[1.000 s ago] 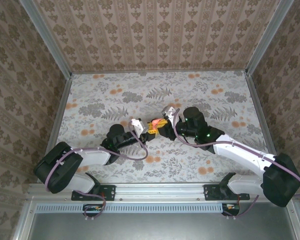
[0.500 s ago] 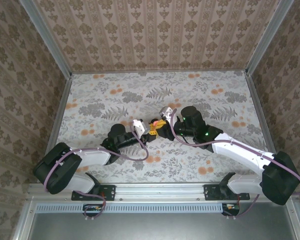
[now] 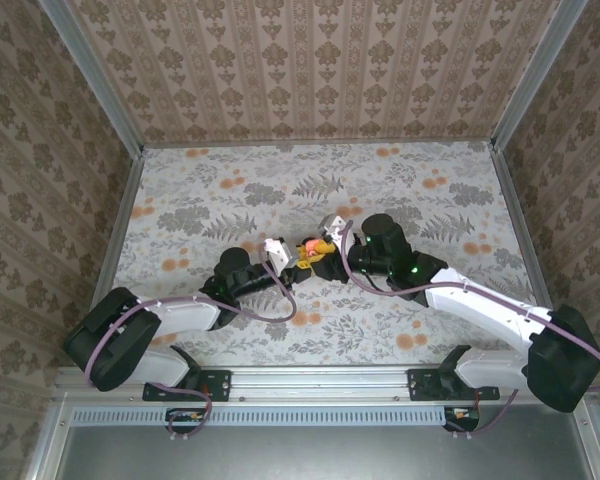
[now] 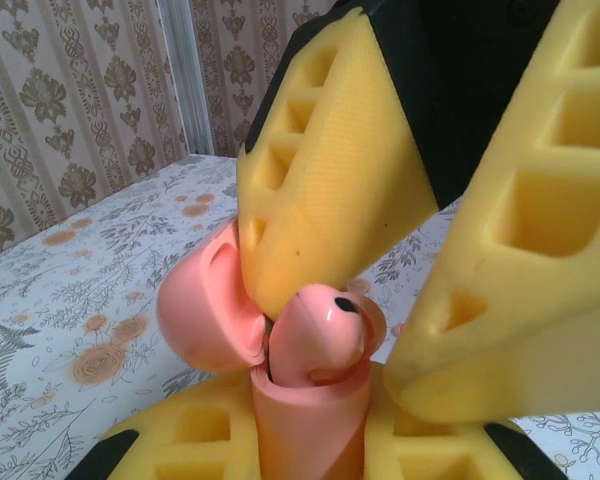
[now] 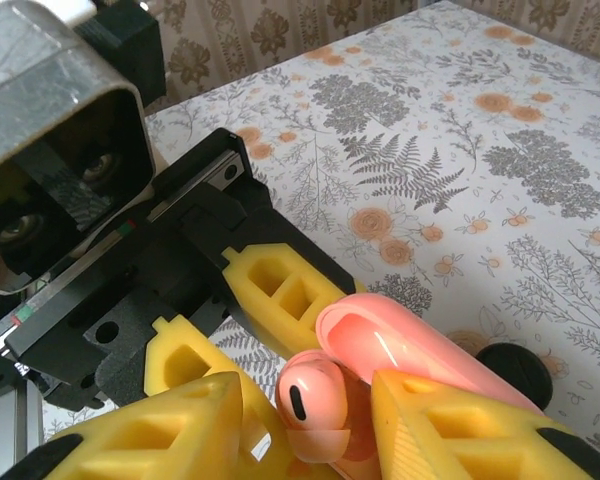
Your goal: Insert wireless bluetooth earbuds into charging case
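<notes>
glossy salmon charging case [image 4: 310, 425], lid open, clenched in foam-padded left tool [image 4: 310, 455]; rounded earbud [image 4: 320, 320] seated inside; right tool [image 5: 305, 440] released, straddling it.

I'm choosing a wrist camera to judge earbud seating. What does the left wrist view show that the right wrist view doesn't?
Left wrist: the base of the case, side-on, clamped in the left end effector, and a corner post. Right wrist: a black disc on the table and the left arm's camera. Both: the earbud in the case, the open lid, the right end effector open with a finger on each side.
</notes>
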You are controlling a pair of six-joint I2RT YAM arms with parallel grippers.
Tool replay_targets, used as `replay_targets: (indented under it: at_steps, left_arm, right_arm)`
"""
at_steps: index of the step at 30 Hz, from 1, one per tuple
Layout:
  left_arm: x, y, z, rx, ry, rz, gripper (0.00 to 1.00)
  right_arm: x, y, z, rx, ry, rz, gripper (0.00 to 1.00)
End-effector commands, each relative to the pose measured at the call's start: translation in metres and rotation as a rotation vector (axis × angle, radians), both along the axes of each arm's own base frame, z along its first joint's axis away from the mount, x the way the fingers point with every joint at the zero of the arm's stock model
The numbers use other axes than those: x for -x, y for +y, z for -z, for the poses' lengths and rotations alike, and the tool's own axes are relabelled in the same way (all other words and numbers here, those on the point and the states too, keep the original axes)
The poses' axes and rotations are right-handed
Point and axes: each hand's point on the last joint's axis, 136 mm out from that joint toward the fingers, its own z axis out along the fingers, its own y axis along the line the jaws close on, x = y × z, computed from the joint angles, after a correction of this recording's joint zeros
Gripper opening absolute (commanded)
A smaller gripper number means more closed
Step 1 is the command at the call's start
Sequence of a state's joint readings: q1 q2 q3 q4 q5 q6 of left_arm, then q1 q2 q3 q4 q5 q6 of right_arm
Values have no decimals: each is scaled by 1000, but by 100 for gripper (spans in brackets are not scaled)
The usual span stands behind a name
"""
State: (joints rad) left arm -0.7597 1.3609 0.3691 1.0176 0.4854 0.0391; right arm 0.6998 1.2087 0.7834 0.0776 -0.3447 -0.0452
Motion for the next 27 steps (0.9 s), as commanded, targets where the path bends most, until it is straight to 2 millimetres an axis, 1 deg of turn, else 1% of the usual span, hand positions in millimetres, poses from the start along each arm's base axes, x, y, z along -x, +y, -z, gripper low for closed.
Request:
replay_targets:
  at_steps: [1,5,13,20,24,27]
  left_arm:
    - [5,-2,-18,35,-60,17,16]
    - [5,-2,-19,37,-61,17,16]
    - [4,-2,-17,34,-55,10,17]
    - [1,0,-16,30,-53,-13,17]
    - [0,1,-16,29,-56,-22,17]
    - [-3,3,-14,19,-54,-43,17]
  right_arm:
    - [-3,-7,-12,-22,-31,45,46]
    - [-3,-9,-17,-31,-42,57,51]
    - [3,-9,-30,-68,-52,44,56]
    - [15,-9,-54,-173,-54,-10,57]
    - [17,-12,-60,-203,-7,-10,57]
    - [15,-15,-59,-205,98,27,56]
